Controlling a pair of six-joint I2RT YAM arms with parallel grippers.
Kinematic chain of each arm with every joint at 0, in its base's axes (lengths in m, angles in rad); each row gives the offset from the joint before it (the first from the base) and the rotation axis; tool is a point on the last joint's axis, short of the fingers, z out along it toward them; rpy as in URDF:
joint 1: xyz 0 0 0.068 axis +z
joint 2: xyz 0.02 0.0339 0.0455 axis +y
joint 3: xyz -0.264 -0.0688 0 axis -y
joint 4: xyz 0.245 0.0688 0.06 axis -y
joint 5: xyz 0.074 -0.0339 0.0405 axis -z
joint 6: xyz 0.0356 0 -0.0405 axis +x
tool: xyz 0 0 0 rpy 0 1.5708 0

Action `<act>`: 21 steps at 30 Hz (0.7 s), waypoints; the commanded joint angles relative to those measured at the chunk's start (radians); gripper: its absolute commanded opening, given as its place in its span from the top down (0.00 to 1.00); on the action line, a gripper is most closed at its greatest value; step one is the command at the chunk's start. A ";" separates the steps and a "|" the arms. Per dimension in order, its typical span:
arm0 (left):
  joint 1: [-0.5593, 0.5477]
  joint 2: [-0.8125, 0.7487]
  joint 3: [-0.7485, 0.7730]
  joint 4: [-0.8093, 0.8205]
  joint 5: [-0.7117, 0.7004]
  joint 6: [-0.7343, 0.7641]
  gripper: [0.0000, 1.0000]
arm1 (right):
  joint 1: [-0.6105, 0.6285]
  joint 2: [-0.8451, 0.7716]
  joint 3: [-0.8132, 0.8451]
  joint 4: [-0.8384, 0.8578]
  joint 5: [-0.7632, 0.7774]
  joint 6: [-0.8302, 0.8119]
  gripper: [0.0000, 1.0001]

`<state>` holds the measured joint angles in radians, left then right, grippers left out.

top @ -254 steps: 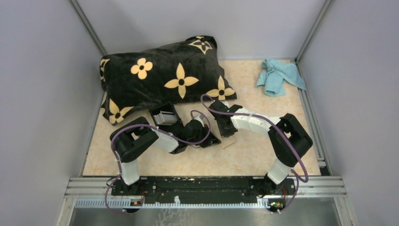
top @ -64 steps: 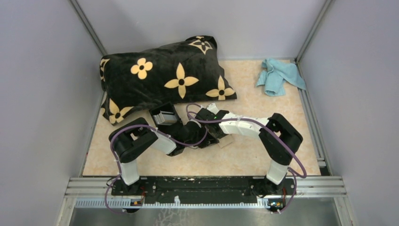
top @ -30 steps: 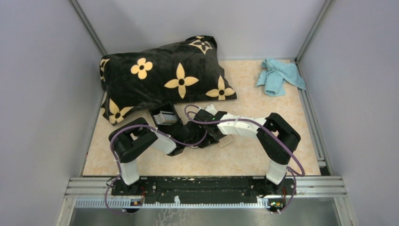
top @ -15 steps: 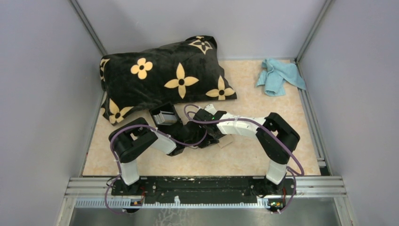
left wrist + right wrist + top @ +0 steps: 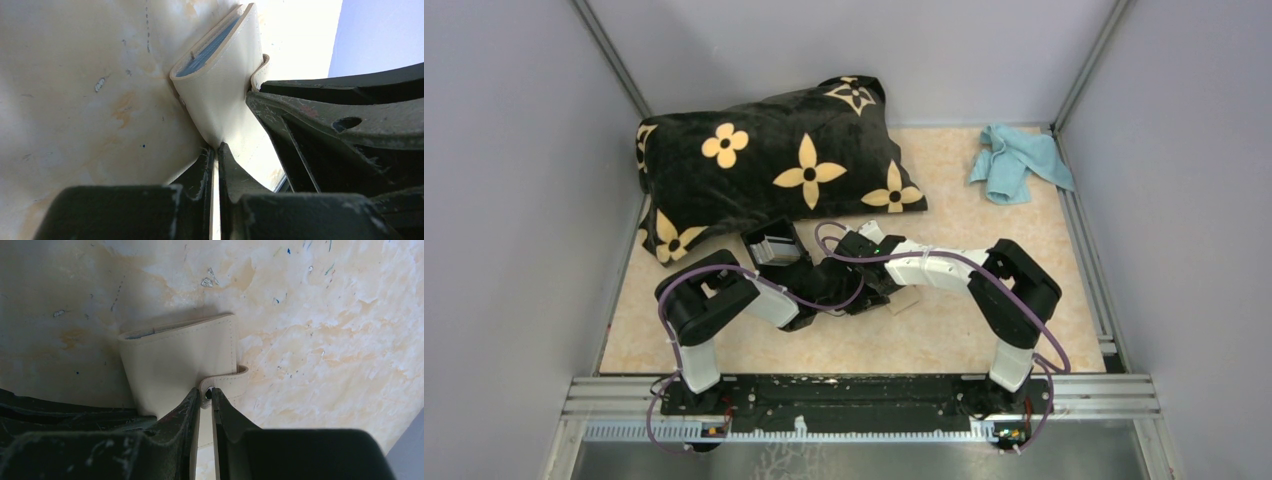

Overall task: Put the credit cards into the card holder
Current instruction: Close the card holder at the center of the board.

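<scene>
A cream leather fold-over case (image 5: 225, 90) with a snap strap (image 5: 235, 377) lies on the marbled table; thin blue-grey edges show in its mouth. No loose credit cards are in view. My left gripper (image 5: 216, 146) is shut on one wall of this case. My right gripper (image 5: 206, 392) is shut on the strap at its snap. From above, both grippers meet mid-table, left gripper (image 5: 871, 292) and right gripper (image 5: 886, 285), with only a corner of the cream case (image 5: 911, 301) showing. The card holder (image 5: 770, 245), black with grey ribbed slots, stands apart by the left forearm.
A big black pillow with yellow flowers (image 5: 774, 160) fills the back left. A light blue cloth (image 5: 1016, 160) lies at the back right. Grey walls close in three sides, and a metal rail (image 5: 864, 385) runs along the near edge.
Over the last seconds my right arm swung left and its gripper turned beside the left one at the cream case. In the last half second nothing moves.
</scene>
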<state>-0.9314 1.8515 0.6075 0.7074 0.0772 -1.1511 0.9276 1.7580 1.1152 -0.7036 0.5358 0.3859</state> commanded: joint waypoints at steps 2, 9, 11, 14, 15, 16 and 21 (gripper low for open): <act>0.008 0.052 -0.039 -0.230 -0.061 0.061 0.94 | 0.026 0.005 0.020 0.036 -0.004 0.019 0.86; 0.007 0.053 -0.037 -0.227 -0.057 0.059 0.94 | 0.051 0.028 0.006 0.045 -0.008 0.040 0.88; 0.005 0.054 -0.036 -0.227 -0.057 0.060 0.94 | 0.055 0.036 -0.003 0.051 -0.009 0.048 0.88; 0.005 0.053 -0.035 -0.225 -0.057 0.059 0.95 | 0.057 0.044 -0.017 0.065 -0.017 0.056 0.89; 0.002 0.053 -0.036 -0.224 -0.056 0.059 0.95 | 0.057 0.048 -0.021 0.069 -0.020 0.059 0.89; 0.003 0.055 -0.037 -0.224 -0.056 0.058 0.95 | 0.057 0.052 -0.024 0.071 -0.022 0.060 0.89; 0.002 0.057 -0.040 -0.218 -0.054 0.055 0.95 | 0.057 0.078 -0.038 0.087 -0.048 0.072 0.89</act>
<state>-0.9314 1.8519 0.6067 0.7078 0.0814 -1.1572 0.9443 1.7676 1.1122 -0.6930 0.5510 0.4118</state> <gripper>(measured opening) 0.050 0.114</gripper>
